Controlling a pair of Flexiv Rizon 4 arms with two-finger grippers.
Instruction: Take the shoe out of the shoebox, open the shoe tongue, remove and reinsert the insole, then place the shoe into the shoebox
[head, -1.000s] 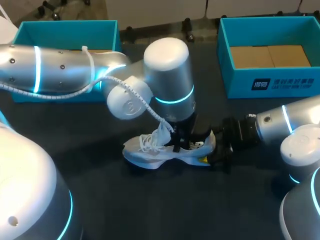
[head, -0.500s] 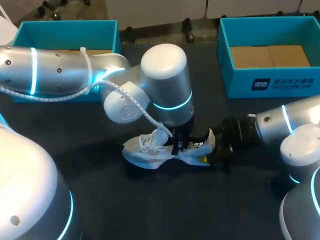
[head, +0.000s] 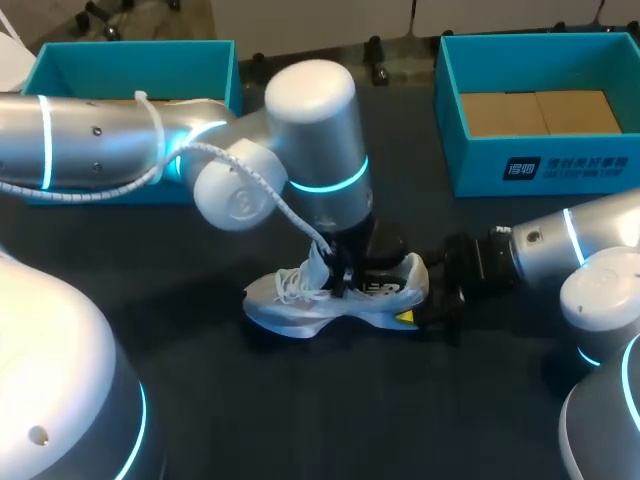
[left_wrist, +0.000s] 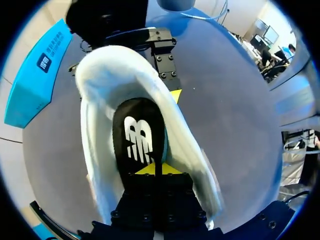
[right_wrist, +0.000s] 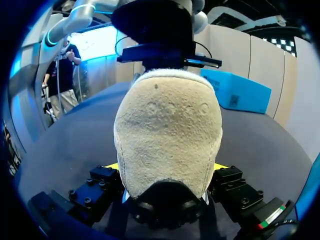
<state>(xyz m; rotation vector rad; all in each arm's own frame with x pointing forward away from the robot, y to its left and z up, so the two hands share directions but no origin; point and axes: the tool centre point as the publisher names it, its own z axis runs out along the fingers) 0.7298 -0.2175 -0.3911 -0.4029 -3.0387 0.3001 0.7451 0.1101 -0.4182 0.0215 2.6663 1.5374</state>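
Right hand (right_wrist: 168, 166) clamps the sneaker (head: 290, 305) by its heel, steadying it on the bench (head: 330, 410) while the left hand (left_wrist: 155, 169) pinches the insole (left_wrist: 137, 135).

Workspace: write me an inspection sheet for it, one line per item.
Surface: dark table.
Job's things: white shoe stands on its sole mid-table, outside both boxes; black insole lies inside it; left shoebox and right shoebox, both teal and open, at the far side.
Clutter: nothing seen.
Grippers: left gripper reaches down into the shoe's opening, at the insole; right gripper grips the heel from both sides.
Cables: white wrapped cable runs along the left arm.
Surroundings: nothing seen touching the table.
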